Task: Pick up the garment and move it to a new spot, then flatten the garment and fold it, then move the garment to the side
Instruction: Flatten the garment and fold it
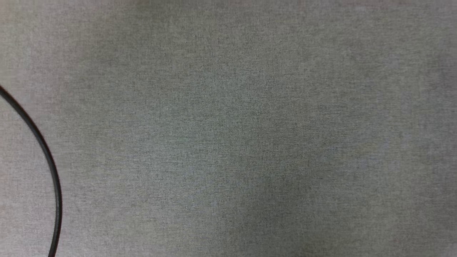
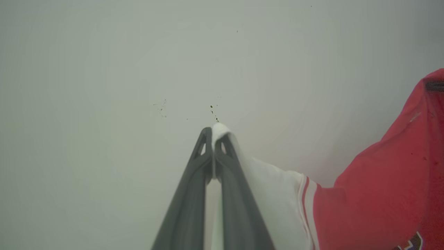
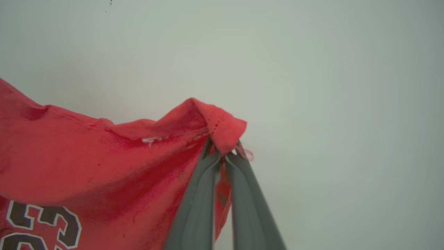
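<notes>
The garment (image 3: 86, 156) is soft matt cloth (hem visibly stitched); the fingers (image 2: 187, 201) look smooth matt plastic; the work surface (image 1: 250, 125) shows a fine weave.

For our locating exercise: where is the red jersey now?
Both jaws hold the garment: the left pinch its white sleeve, body extending right in the left wrist view; the right pinch a red hem corner.

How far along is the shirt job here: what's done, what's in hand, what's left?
Done: the soft red jersey T-shirt with a black 23 looks picked up. In hand: the left gripper is shut on its white sleeve, the right gripper on a red stitched edge. Left: setting it on the grey woven surface, then flattening, folding and moving it aside.
</notes>
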### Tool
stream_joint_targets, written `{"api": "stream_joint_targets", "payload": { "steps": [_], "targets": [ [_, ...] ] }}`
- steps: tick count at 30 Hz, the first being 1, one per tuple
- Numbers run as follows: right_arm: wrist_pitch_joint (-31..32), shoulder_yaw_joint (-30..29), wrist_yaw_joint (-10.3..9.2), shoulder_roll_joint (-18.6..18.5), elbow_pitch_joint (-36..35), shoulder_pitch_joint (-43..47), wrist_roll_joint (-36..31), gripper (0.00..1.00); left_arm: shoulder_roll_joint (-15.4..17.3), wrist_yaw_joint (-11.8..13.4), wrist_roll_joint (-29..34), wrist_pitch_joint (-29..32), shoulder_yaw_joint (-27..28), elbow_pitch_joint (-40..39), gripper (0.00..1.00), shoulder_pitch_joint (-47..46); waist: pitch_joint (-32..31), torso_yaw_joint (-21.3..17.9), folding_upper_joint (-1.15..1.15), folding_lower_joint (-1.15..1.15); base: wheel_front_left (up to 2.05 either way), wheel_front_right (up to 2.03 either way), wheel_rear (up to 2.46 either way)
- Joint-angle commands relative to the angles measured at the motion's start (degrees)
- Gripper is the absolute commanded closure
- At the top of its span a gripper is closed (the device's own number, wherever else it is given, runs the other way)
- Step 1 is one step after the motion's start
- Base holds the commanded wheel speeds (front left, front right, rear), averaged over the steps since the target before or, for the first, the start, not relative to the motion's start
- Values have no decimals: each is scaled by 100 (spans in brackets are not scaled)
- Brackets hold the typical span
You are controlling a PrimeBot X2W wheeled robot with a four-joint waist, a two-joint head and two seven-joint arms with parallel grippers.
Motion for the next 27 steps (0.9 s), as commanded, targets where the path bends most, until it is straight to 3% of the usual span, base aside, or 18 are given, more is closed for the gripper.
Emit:
{"api": "stream_joint_targets", "payload": {
  "steps": [1,10,19,27],
  "targets": [
    [-33,32,-4,53,41,-33,-30,100,-5,-4,-25,-14,-30,47,100,-69,44,12,0,-1,0,0,0],
    [-199,425,-4,275,480,379,151,100,-149,-97,-177,-385,-310,719,100,420,86,42,0,-1,0,0,0],
    [-393,1009,-4,468,648,1696,660,100,-218,-130,-489,-788,-726,1040,100,1734,-250,33,0,-1,0,0,0],
    [-450,1956,-4,87,38,3101,1315,100,64,-123,-689,-973,-1025,679,100,3434,-757,20,0,-1,0,0,0]
  ]
}}
